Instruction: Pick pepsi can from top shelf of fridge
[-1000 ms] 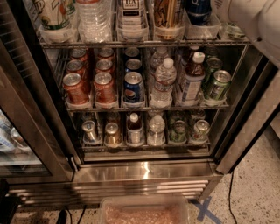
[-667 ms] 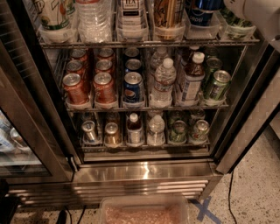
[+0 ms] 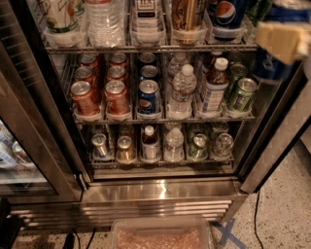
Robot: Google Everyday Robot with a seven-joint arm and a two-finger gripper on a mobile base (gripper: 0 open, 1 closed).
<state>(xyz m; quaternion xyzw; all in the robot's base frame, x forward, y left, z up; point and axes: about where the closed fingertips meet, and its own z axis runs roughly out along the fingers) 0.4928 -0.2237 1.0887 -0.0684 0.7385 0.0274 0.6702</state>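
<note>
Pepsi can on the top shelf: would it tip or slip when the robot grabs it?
Probably slippery: the pepsi can looks smooth and glossy. It stands upright in a clear tray, which should steady it against tipping if nudged. Likely rigid enough to squeeze gently. The tool is at the upper right, by the right end of the top shelf.

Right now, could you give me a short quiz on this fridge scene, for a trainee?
1. True or false: the gripper is at the upper right, in front of the fridge, with its fingers shut on the pepsi can.
2. What stands at the left end of the middle shelf? A) red cans B) water bottles C) green cans
3. Fill in: the tape cross on the floor is coloured ___.
Key: 1 true; 2 A; 3 blue.
</note>
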